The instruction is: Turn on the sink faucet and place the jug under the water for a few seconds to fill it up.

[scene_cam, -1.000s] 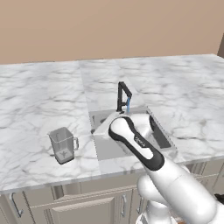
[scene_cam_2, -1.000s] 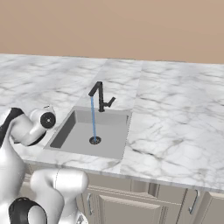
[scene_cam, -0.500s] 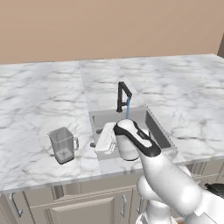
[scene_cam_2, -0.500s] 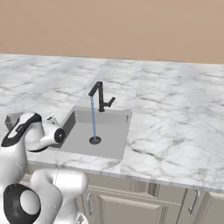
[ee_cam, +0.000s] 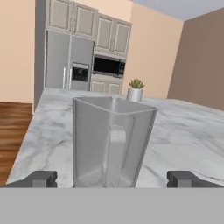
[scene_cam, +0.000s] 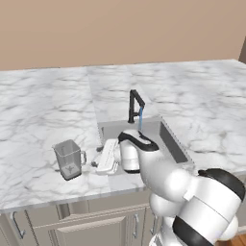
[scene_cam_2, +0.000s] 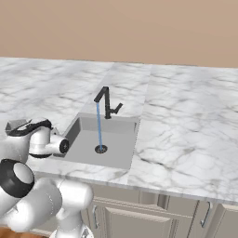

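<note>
The clear greyish jug point(scene_cam: 69, 158) stands upright on the marble counter left of the sink point(scene_cam: 169, 140). My gripper point(scene_cam: 97, 163) lies level just right of the jug, open and pointing at it. In the hand view the jug point(ee_cam: 111, 140) fills the middle. One dark fingertip point(ee_cam: 41, 178) shows on each side of its base, apart from the glass, and nothing is held. The black sink faucet point(scene_cam: 135, 104) is running. A thin blue stream of water point(scene_cam_2: 99, 125) falls to the drain point(scene_cam_2: 101, 149). My arm hides most of the jug point(scene_cam_2: 15, 124) in the right base view.
The counter's front edge runs close in front of the jug, with cabinet doors point(scene_cam: 103, 226) below it. In the hand view a small potted plant point(ee_cam: 135, 89) stands at the far end of the counter, and a fridge point(ee_cam: 65, 65) and a microwave point(ee_cam: 108, 65) lie beyond.
The hand has swung from over the sink leftward and down to counter level, and now points at the jug. The jaws stayed open. The water kept running.
</note>
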Motion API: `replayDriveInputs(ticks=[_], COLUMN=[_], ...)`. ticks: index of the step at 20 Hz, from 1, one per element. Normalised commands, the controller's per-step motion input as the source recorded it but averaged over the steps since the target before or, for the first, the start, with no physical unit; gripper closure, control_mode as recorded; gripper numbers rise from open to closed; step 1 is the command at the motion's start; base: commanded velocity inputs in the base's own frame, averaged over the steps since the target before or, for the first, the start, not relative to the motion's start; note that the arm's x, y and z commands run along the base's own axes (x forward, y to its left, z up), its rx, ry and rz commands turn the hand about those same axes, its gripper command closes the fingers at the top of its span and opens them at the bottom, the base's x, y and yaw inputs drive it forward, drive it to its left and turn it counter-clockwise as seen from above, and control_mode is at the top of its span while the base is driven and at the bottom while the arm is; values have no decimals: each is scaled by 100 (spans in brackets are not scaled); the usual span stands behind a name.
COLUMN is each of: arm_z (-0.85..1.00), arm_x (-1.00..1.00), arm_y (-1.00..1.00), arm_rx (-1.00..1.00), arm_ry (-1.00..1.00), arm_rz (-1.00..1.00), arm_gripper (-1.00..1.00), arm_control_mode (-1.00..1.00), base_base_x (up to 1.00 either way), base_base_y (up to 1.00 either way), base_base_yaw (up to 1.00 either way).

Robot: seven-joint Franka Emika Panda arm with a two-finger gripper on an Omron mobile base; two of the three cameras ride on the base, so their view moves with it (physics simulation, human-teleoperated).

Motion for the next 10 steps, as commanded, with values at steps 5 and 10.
replayDriveInputs(ticks=[5,10], arm_z=[-20,-6], arm_x=[18,22], arm_y=[40,17], arm_rx=[0,0], arm_ry=[0,0], arm_rz=[1,0], arm_gripper=[-100,-100], arm_control_mode=[-100,-100], base_base_x=[0,0], base_base_y=[0,0], base_base_yaw=[0,0])
